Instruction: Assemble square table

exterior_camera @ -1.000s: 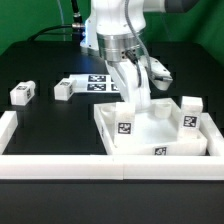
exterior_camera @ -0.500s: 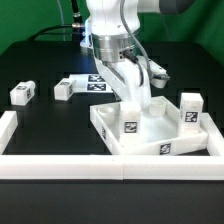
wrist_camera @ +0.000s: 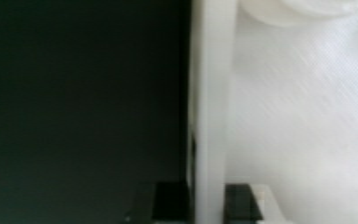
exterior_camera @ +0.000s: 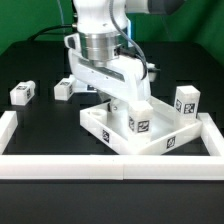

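Note:
The white tray-like square tabletop point(exterior_camera: 152, 137) lies on the black table, turned at an angle. My gripper point(exterior_camera: 121, 100) is shut on its raised rim near the far side. In the wrist view the thin white rim point(wrist_camera: 206, 120) runs between my two dark fingertips point(wrist_camera: 172, 203), with the gripper point(wrist_camera: 208, 205) closed around it and a round corner socket point(wrist_camera: 297, 8) at the far end. Two tagged white legs stand upright at the tabletop's front and right corners in the exterior view. Two loose tagged legs point(exterior_camera: 22, 93) point(exterior_camera: 63, 90) lie at the exterior view's left.
Long white border walls run along the front point(exterior_camera: 100, 166), the exterior view's left point(exterior_camera: 8, 125) and right point(exterior_camera: 216, 128). The marker board point(exterior_camera: 98, 82) lies behind the arm, mostly hidden by it.
The gripper has swung round, and the tabletop it holds has turned and slid toward the exterior view's left. The upright legs moved with it. The loose legs have not moved.

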`<state>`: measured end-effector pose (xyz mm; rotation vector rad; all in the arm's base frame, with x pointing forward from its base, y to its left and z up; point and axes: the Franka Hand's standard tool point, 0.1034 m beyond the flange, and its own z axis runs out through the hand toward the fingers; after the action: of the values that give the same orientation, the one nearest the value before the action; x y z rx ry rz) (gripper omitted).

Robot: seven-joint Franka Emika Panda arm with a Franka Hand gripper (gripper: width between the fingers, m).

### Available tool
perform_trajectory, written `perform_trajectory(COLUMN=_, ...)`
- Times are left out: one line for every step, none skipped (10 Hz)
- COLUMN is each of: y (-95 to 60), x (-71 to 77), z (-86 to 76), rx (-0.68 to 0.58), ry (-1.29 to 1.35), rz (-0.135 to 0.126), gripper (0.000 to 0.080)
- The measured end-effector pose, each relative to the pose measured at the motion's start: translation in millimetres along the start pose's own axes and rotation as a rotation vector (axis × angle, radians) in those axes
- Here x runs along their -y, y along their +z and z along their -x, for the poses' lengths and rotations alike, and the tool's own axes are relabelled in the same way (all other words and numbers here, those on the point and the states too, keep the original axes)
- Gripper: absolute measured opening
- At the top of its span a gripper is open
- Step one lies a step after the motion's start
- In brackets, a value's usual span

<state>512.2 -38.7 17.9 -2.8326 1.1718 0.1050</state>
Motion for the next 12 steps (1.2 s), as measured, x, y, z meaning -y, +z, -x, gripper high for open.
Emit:
perform_trajectory(y=-1.1, x=-5.5, z=-7.9, rx=-0.007, ry=-0.124, rz=0.005, gripper=0.0067)
perform_trajectory(y=-1.2, x=-11.7, z=-14.2, rx=-0.008, ry=-0.226, rz=0.004, gripper=0.0067)
perform_trajectory(y=-0.7, x=-12.2, z=-13.8, rx=-0.007, ry=-0.262, rz=0.005, gripper=0.0067)
perform_trajectory(y=-0.4, x=-12.5, z=-13.7, rx=-0.006, ry=-0.322, rz=0.007, gripper=0.0067)
perform_trajectory(y=-0.3, x=-13.4, z=-14.1, rx=-0.006, ry=-0.397, rz=0.008, gripper=0.0067)
perform_trajectory(y=-0.1, x=-14.1, z=-14.3, rx=-0.005, ry=-0.459, rz=0.013, gripper=0.0067)
perform_trajectory(y=0.2, x=-14.7, z=-14.5, rx=-0.005, ry=-0.503, rz=0.016, gripper=0.0067)
perform_trajectory(y=0.3, x=-15.5, z=-14.9, rx=-0.004, ry=-0.583, rz=0.019, gripper=0.0067)
perform_trajectory(y=0.6, x=-16.5, z=-15.3, rx=-0.003, ry=-0.648, rz=0.026, gripper=0.0067)
perform_trajectory(y=0.6, x=-17.7, z=-16.1, rx=-0.001, ry=-0.732, rz=0.034, gripper=0.0067)
perform_trajectory(y=0.5, x=-17.2, z=-16.2, rx=0.0, ry=-0.786, rz=0.043, gripper=0.0067)
perform_trajectory(y=0.0, x=-6.5, z=-14.5, rx=-0.003, ry=-0.853, rz=0.061, gripper=0.0066)
